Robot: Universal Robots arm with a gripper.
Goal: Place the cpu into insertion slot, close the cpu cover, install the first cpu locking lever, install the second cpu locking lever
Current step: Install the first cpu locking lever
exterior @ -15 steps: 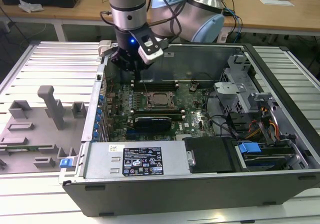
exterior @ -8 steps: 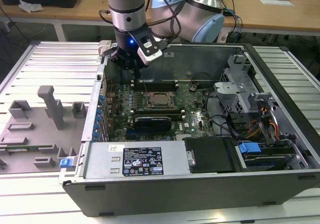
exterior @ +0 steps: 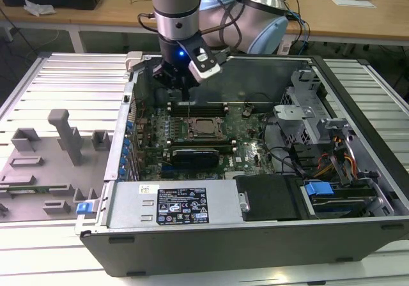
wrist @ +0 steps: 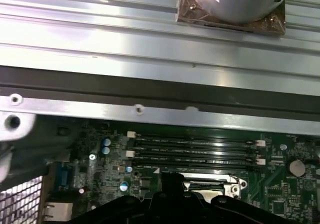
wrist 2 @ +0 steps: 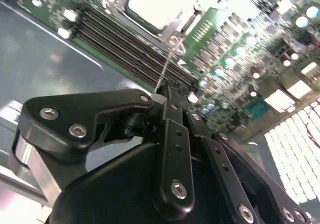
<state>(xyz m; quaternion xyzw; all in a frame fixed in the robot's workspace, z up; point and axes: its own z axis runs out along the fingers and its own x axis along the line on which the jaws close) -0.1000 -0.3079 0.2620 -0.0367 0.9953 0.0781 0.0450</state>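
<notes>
The cpu (exterior: 204, 127) lies silver-topped in the insertion slot (exterior: 192, 135) on the green board, and the cpu cover (exterior: 215, 127) lies flat as a dark frame around it. In the second wrist view the cpu (wrist 2: 150, 4) glares white. A thin wire locking lever (wrist 2: 168, 64) rises from the socket's corner to my gripper (wrist 2: 164, 90), whose fingers (wrist 2: 172, 129) are shut on its free end. From outside, my gripper (exterior: 189, 98) hangs just behind the socket with the lever (exterior: 190, 110) standing upright below it. In the first wrist view my gripper (wrist: 172, 180) covers part of the socket frame (wrist: 225, 188).
Long memory slots (exterior: 198, 107) run right behind the socket, under the gripper. A black card (exterior: 203, 154) lies in front of it. The case holds a power supply (exterior: 172, 203) at the front and a drive cage (exterior: 307, 120) at the exterior view's right. A grey fixture tray (exterior: 51, 165) stands outside.
</notes>
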